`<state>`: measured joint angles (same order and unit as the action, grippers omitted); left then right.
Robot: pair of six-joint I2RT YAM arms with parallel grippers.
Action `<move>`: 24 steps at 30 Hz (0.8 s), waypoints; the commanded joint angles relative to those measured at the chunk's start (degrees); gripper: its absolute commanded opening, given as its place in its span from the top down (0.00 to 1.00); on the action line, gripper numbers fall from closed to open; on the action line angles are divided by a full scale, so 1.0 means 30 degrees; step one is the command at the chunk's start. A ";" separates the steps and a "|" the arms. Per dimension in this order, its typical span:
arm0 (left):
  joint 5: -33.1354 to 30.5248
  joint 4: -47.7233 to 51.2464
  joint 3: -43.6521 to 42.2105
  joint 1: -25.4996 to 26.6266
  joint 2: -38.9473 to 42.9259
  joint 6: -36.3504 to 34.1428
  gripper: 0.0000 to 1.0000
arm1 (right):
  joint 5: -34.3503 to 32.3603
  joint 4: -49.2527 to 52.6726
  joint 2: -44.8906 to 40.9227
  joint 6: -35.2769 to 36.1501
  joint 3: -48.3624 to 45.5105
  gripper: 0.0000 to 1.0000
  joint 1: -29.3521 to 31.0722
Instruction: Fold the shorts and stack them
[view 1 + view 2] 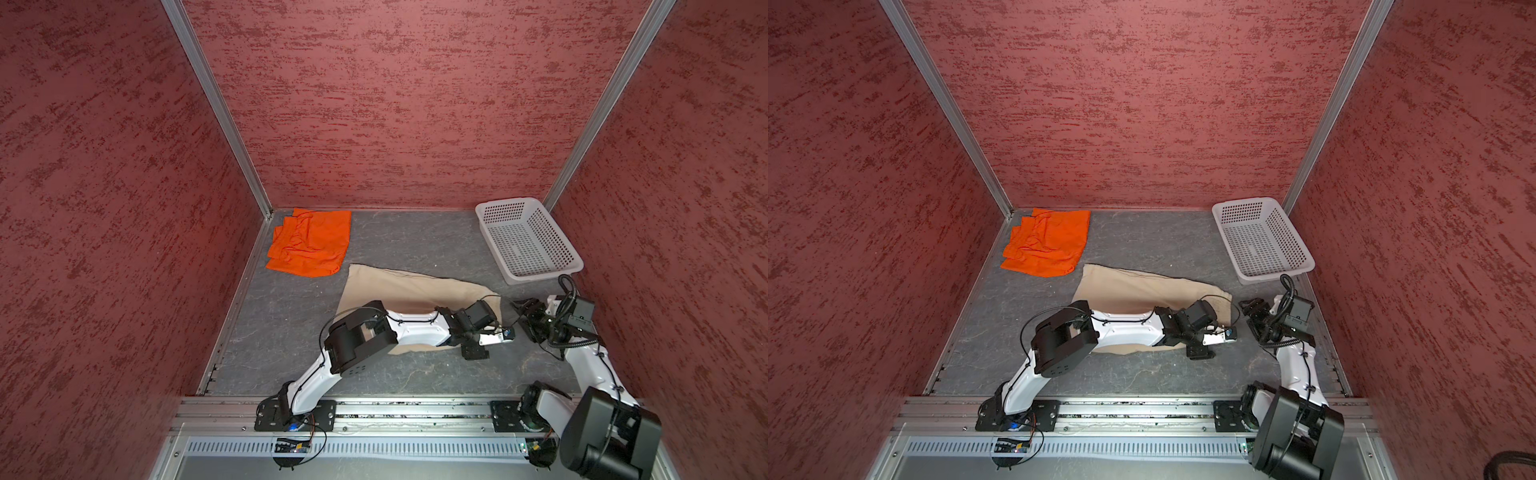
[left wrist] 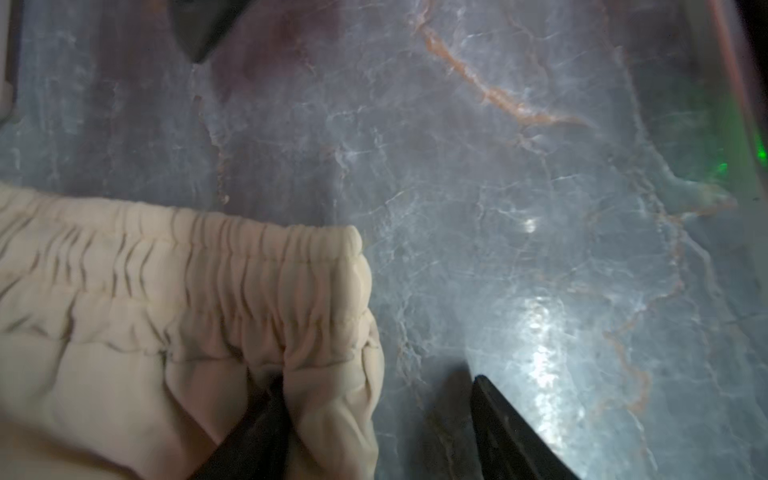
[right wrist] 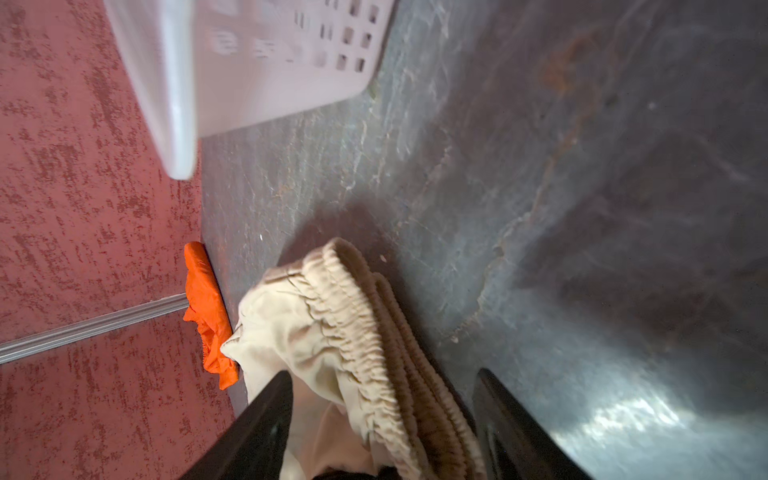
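Though wide-jawed, left gripper (image 2: 376, 380) and right gripper (image 3: 382, 374) at beige shorts' (image 1: 407, 286) waistband (image 2: 249, 257), basket (image 1: 528, 245) nearby.

Your left arm (image 1: 415, 330) and right arm (image 1: 587, 361): white shells, boxy black joints (image 1: 357, 338), thin black cables (image 1: 567, 291). Your left hand (image 2: 376, 382) and right hand (image 3: 384, 372) carry tapered black fingers (image 3: 266, 415).

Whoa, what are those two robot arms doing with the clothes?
They're folding shorts. The left hand and right hand are at the stretchy waistband of the beige shorts, spread on the grey table. The left is open, one finger pressing into the cloth; the right is open around the waistband. The orange shorts lie roughly folded in the far left corner, apart, so nothing is stacked yet. A white basket sits empty, far right.
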<state>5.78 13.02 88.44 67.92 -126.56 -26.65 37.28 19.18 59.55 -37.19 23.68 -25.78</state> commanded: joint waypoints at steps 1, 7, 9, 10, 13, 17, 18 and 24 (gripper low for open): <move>-0.2102 -0.1104 -0.0295 -0.0103 -0.0269 0.0634 0.65 | 0.0605 0.0476 0.0380 0.0004 -0.0369 0.27 -0.0067; 0.0811 -0.3790 -0.2371 -0.1099 0.2206 0.3288 0.90 | 0.2659 -0.1123 0.1060 -0.1282 -0.1749 0.21 0.0111; 0.2328 -0.5178 -0.3358 -0.1724 0.2990 0.4279 0.92 | 0.3485 -0.1878 0.1171 -0.1783 -0.2195 0.20 0.0242; 0.2888 -0.5812 -0.3897 -0.2011 0.3290 0.4717 0.93 | 0.3939 -0.2355 0.1213 -0.2175 -0.2458 0.20 0.0330; 0.3696 -0.6829 -0.4712 -0.2474 0.3680 0.5137 0.94 | 0.5259 -0.4355 0.1295 -0.3664 -0.3129 0.20 0.0685; 0.4366 -0.6857 -0.4948 -0.2510 0.3616 0.4987 0.94 | 0.6048 -0.7465 0.1460 -0.6016 -0.3788 0.19 0.1665; 0.4535 -0.6984 -0.5007 -0.2499 0.3604 0.5039 0.94 | 0.6145 -0.8335 0.1585 -0.6647 -0.3949 0.19 0.1919; 0.4587 -0.6268 -0.4649 -0.2030 0.3284 0.4348 0.94 | 0.6079 -1.2429 0.2914 -0.8898 -0.4552 0.20 0.3081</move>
<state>17.54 -5.28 73.38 60.69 -116.46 -12.49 53.93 -7.73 67.07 -57.93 10.61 -17.91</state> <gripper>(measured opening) 0.060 0.804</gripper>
